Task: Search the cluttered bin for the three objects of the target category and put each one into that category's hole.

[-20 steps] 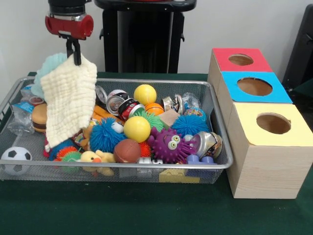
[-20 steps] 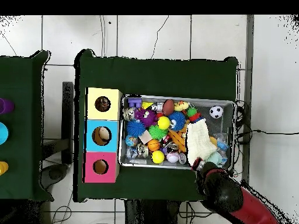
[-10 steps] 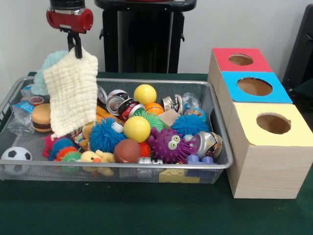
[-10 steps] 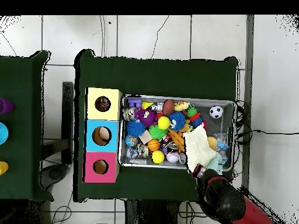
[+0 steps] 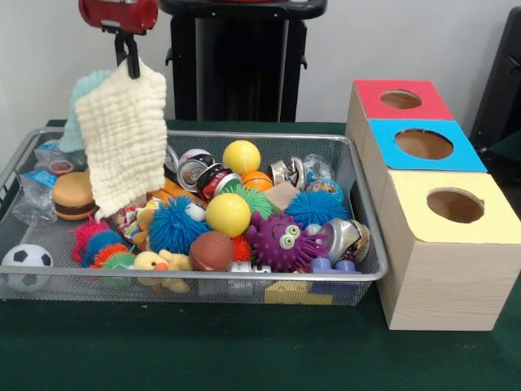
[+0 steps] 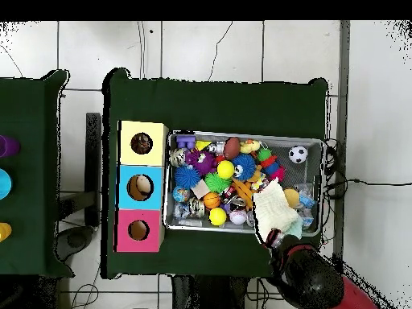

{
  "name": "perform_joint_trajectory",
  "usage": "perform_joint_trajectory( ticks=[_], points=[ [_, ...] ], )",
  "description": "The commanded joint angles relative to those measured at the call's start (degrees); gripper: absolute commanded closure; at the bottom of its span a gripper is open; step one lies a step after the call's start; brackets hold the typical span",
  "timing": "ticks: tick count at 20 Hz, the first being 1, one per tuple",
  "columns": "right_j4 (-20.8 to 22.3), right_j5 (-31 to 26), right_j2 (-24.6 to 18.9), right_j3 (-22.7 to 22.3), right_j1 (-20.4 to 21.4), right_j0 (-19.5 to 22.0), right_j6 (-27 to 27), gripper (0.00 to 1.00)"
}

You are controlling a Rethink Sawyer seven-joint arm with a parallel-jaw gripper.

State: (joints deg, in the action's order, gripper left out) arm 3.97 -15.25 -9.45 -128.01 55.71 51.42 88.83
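Observation:
The wire mesh bin [image 5: 358,187] lies on the green table, full of toys; it also shows in the overhead view [image 6: 322,145]. My gripper [image 5: 129,67] is shut on the top corner of a cream waffle cloth [image 5: 122,147] and holds it hanging above the bin's left part. In the overhead view the gripper [image 6: 272,238] and the cloth [image 6: 273,211] are at the bin's lower right. A pale teal cloth [image 5: 77,118] shows behind the cream one. Three boxes with holes stand beside the bin: red [image 5: 400,99], blue [image 5: 423,144], yellow [image 5: 454,205].
The bin holds yellow balls [image 5: 228,213], a purple spiky monster [image 5: 282,242], blue spiky balls [image 5: 171,224], a toy burger [image 5: 73,194], a soccer ball [image 5: 26,262], cans [image 5: 195,169] and a duck [image 5: 159,265]. The black pedestal [image 5: 236,57] stands behind.
My gripper has risen with the cream cloth, lifting its lower edge off the toys. In the overhead view it has drawn toward the bin's lower rim. The burger now shows in full.

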Motion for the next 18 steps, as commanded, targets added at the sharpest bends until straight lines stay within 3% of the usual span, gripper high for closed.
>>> perform_joint_trajectory(
  ticks=[1, 9, 18],
  points=[
    [-4.6, -11.7, -2.2, 1.6, 5.4, -2.2, 7.1, 1.0],
    [-5.3, -13.2, -1.2, 1.2, 7.1, -3.4, 6.8, 1.0],
    [-3.8, -5.3, -2.5, 1.6, -0.5, -2.4, 6.4, 1.0]
  ],
)
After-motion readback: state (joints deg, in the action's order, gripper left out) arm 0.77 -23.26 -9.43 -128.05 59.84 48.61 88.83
